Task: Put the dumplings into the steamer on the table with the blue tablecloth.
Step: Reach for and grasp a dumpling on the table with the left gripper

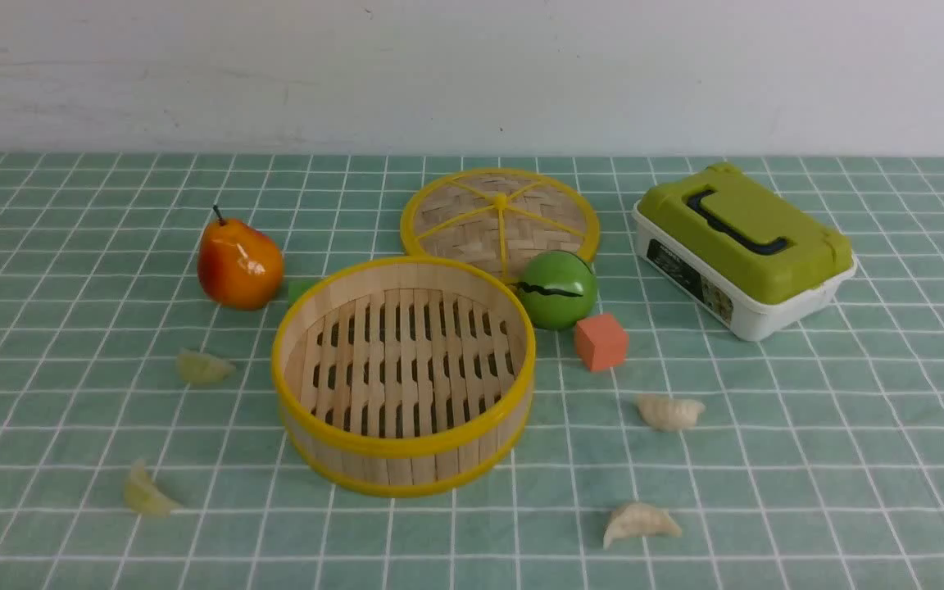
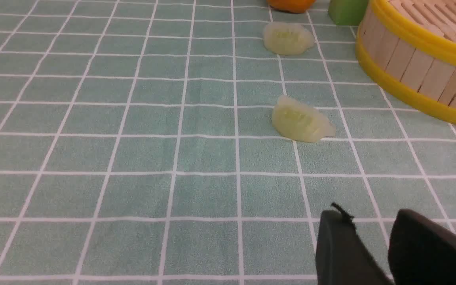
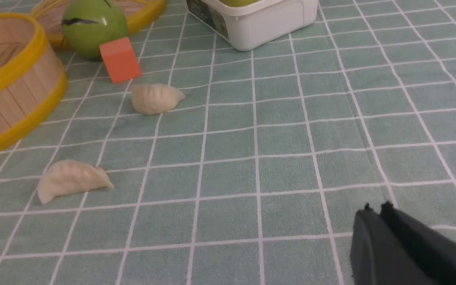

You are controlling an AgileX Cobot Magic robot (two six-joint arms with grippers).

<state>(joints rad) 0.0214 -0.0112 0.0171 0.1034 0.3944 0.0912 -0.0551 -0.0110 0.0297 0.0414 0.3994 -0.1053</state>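
The steamer [image 1: 406, 447] stands empty in the middle of the table [image 1: 808, 492]. Two pale yellow-green dumplings [image 1: 203, 367] [image 1: 146, 492] lie to its left, and two cream-white dumplings [image 1: 669, 411] [image 1: 641, 523] lie to its right. Neither gripper shows in the front view. In the left wrist view my left gripper [image 2: 370, 221] hangs over bare cloth, slightly open and empty, short of the nearer green dumpling [image 2: 301, 120]. In the right wrist view my right gripper [image 3: 376, 209] is shut and empty, well away from the cream dumplings [image 3: 69, 180] [image 3: 156, 98].
The flat woven lid [image 1: 501, 220] lies behind the steamer. A green ball [image 1: 558, 288] and an orange cube [image 1: 601, 341] sit at its right rear. An orange pear [image 1: 238, 262] stands at left rear, and a green-lidded white box [image 1: 742, 250] at right rear.
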